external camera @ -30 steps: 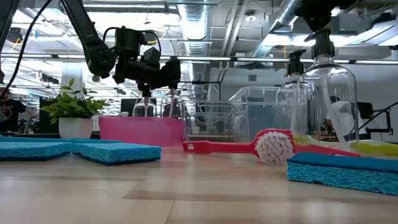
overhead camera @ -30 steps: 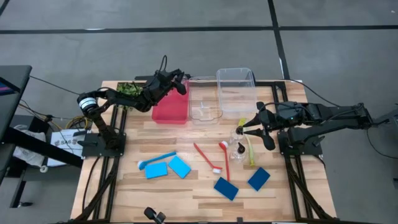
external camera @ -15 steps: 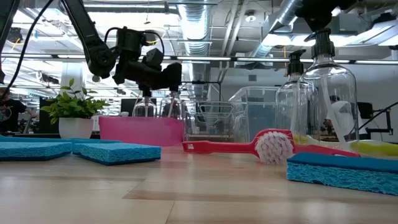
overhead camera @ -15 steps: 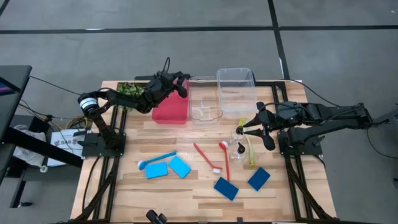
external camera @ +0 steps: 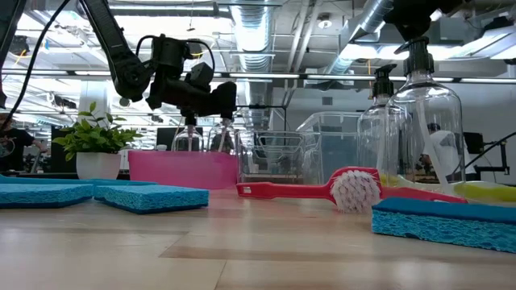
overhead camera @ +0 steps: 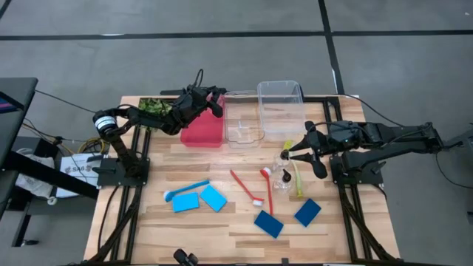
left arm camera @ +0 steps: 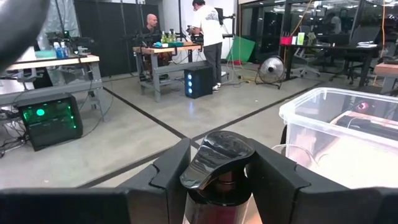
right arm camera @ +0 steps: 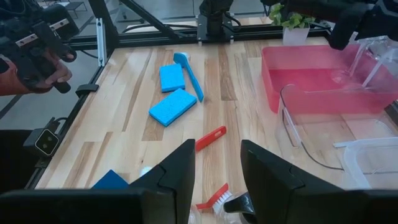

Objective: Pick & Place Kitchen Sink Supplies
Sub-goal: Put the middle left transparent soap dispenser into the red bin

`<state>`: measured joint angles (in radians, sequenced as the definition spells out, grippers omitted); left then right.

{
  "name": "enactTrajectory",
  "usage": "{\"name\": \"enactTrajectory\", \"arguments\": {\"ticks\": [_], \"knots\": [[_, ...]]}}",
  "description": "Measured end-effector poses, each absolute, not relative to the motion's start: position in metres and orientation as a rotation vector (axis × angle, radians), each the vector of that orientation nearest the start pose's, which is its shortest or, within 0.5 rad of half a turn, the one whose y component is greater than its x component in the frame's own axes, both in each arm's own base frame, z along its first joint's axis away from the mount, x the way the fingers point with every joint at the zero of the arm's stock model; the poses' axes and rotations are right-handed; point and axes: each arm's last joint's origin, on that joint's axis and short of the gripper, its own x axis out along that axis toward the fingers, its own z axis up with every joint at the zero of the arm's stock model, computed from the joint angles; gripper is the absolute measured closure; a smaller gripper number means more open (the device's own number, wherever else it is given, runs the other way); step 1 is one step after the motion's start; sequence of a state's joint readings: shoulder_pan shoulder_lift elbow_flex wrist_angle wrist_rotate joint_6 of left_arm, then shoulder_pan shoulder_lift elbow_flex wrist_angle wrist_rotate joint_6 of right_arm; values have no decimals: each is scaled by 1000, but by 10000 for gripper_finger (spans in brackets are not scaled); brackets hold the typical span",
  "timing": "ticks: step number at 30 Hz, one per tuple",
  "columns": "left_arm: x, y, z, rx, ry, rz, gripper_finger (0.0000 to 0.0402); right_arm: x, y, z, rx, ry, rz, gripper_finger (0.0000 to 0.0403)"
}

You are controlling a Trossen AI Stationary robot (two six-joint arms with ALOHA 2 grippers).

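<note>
My left gripper [overhead camera: 214, 102] reaches level over the far right corner of the pink bin [overhead camera: 201, 129] and is shut on a clear pump bottle with a black top [left arm camera: 217, 158]. My right gripper [overhead camera: 290, 154] hovers open over two more pump bottles [overhead camera: 284, 157] [overhead camera: 283, 179] that stand on the table's right half. Nothing is between its fingers [right arm camera: 217, 155]. Light-blue sponges [overhead camera: 213, 198], dark-blue sponges [overhead camera: 268, 224], a blue brush [overhead camera: 186, 190], two red brushes [overhead camera: 246, 187] and a yellow-green brush [overhead camera: 298, 177] lie flat on the wood. My left gripper pinches the bottle between its two fingers at the neck [left arm camera: 219, 185], just under the black pump head. The fingers come level from the table's left side. The bottle stays upright, its body [external camera: 225, 135] below the fingers. The pink bin's wall hides whether its base rests inside.
Two clear bins [overhead camera: 279, 103] [overhead camera: 242, 122] stand right of the pink one at the far edge. A potted plant [overhead camera: 154, 107] sits at the far left, behind my left arm. A second clear bottle [external camera: 187, 137] shows above the pink bin's rim. Bare wood lies along the near edge.
My left gripper has rolled a little about its own pointing line above the pink bin, still shut on the bottle.
</note>
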<state>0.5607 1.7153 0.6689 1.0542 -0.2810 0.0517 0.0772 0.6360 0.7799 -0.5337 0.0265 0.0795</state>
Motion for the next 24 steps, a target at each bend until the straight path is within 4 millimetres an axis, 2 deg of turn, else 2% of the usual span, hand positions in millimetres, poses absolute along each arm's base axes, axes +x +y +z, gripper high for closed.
{"name": "enactTrajectory", "arguments": {"ticks": [19,24], "knots": [[273,182,183,49,19,844,256,131,9,318,59,389,35,280],[273,182,183,47,12,845,238,131,9,318,59,389,35,280]]}}
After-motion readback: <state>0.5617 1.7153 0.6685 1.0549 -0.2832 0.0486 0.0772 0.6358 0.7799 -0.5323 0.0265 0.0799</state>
